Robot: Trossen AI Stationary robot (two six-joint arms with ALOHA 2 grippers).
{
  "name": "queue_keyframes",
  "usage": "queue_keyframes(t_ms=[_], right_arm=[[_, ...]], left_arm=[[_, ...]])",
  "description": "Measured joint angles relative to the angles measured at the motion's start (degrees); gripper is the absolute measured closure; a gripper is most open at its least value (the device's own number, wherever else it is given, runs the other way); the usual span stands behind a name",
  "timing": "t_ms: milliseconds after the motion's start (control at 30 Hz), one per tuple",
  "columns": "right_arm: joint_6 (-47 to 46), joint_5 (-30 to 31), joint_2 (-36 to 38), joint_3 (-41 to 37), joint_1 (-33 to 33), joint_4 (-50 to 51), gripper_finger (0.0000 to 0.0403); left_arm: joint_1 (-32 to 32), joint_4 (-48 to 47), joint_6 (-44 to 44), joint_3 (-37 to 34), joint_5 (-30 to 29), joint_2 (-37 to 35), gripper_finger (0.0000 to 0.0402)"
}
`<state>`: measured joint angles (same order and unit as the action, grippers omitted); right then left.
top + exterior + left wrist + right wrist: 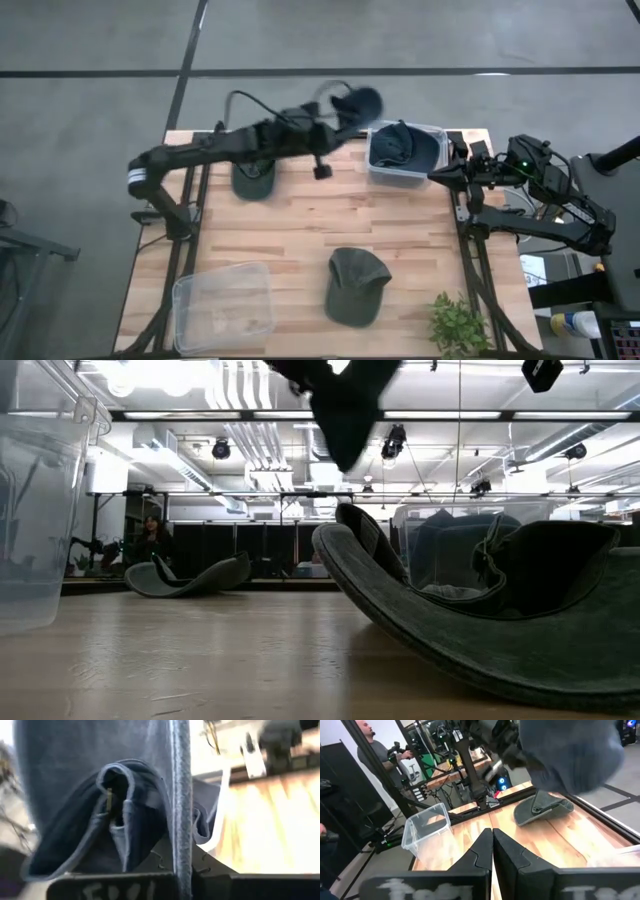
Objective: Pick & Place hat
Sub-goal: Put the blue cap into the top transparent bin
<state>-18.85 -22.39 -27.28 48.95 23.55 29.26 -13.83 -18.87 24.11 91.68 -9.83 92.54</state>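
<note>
The green cap lies nearest the low camera, in front of the bin. The left jaws are clamped on a dark blue hat, held up just beside the bin. The right jaws are pressed together, empty, at the bin's other side.

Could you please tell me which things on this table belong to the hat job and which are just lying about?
Job:
- blue hat held in left gripper
- bin with a hat in it
- green hats at centre and left

Lying about:
- empty tub
- plant
- right gripper, idle
</note>
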Motion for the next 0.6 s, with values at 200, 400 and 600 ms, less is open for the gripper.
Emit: queue_keyframes(t_ms=[200,400,600], right_arm=[[-0.03,0.00,-0.69,0.00,-0.02,0.11,0.0394],[3.50,-0.06,2.21,0.00,0.02,0.09,0.0394],[9.24,-2.57,8.23,0.00,-0.02,0.00,0.0394]], left_arm=[[2.54,-0.73,12.72,11.68,-9.63,11.04,0.0401],[2.18,-5.34,14.48,27.12,-10.42,22.15,0.0401],[2.04,-13.59,16.35,43.31,-11.06,33.62,0.0402]])
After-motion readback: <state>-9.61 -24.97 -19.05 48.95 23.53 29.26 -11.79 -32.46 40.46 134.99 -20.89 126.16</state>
